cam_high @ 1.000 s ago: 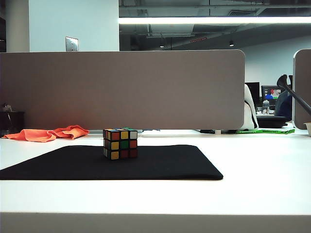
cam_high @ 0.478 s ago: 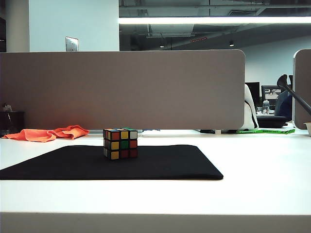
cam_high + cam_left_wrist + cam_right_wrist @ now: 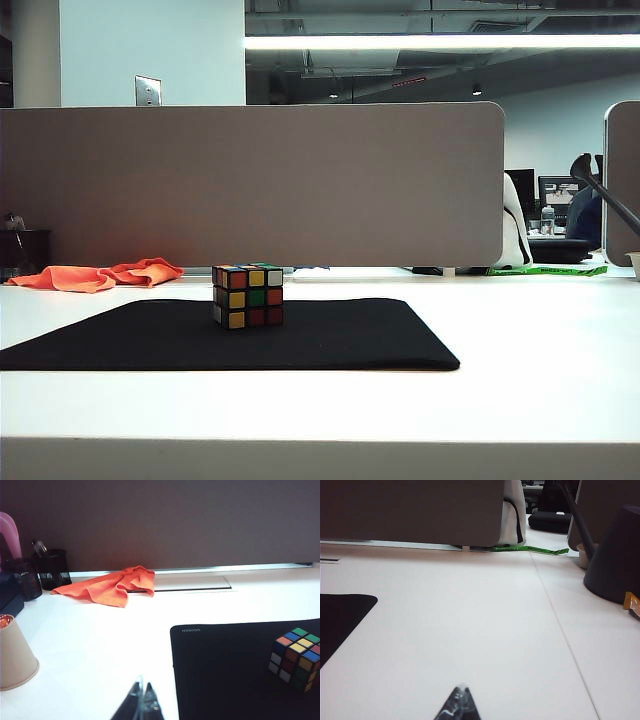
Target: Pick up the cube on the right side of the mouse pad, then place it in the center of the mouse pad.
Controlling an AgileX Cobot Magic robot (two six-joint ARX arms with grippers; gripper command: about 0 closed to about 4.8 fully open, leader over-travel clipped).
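Cube resting on the mouse pad, both end effectors closed and empty

Nearest, left end effector [image 3: 141, 706] and right end effector [image 3: 459, 706] hover low over the white surface [image 3: 520, 390]; farther, the cube [image 3: 247, 296] sits mid mouse pad [image 3: 340, 340]: likely light, rigid, slick-stickered, best pinched across opposite flat faces.
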